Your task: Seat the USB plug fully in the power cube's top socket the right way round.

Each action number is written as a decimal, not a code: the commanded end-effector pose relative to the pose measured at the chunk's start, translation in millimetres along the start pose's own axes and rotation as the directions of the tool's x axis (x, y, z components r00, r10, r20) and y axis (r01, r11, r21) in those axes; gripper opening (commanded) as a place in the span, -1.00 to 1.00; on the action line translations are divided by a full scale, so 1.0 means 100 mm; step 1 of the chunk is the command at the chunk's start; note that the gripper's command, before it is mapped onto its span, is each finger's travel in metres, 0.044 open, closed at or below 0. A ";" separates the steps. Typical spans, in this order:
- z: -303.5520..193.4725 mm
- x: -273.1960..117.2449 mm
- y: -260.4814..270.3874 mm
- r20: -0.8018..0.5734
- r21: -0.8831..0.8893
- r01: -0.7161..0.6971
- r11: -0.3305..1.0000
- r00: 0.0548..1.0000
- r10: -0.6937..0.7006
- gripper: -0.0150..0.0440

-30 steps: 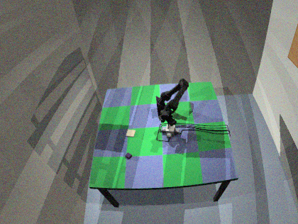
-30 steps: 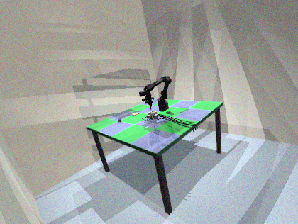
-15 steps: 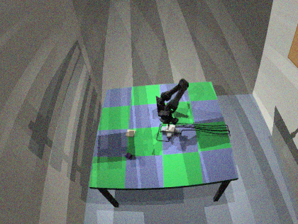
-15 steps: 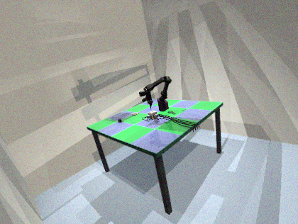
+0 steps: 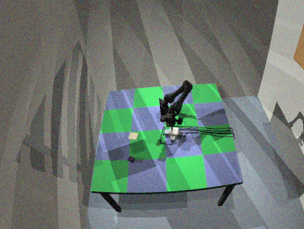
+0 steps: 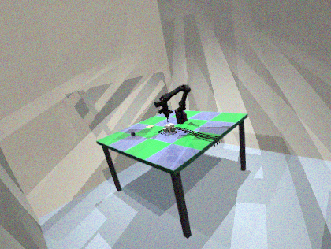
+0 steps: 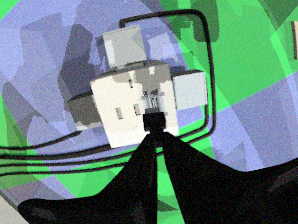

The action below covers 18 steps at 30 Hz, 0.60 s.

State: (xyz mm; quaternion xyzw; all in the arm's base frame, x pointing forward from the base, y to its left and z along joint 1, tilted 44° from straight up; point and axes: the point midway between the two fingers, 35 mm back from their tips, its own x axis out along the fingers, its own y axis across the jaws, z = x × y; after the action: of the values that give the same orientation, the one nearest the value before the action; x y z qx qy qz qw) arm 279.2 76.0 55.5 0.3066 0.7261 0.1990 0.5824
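Overhead, the pincer [image 5: 171, 124] [image 6: 168, 120] [image 7: 157, 139] was at the power cube [image 5: 174, 132] [image 6: 169, 127] [image 7: 112, 100]. Outside, its tip hung just above the cube. Up close, it pinched the USB plug [image 7: 154, 121], seemingly over the cube's top; a misaligned push could have jammed it again.

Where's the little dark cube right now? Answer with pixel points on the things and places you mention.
In the top view, the dark cube [image 5: 131, 159] [image 6: 132, 134] sits left of the power cube [image 5: 171, 133] [image 6: 169, 127] [image 7: 112, 90], just below the cream square [image 5: 133, 136] [image 6: 150, 126].
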 end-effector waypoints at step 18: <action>0.00 0.01 0.00 -0.001 -0.512 0.000 0.859 1.000 0.000 -0.49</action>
State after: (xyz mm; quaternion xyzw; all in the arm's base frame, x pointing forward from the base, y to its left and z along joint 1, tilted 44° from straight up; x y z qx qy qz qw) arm 279.2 76.0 55.5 0.1623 0.6596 0.3630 0.6379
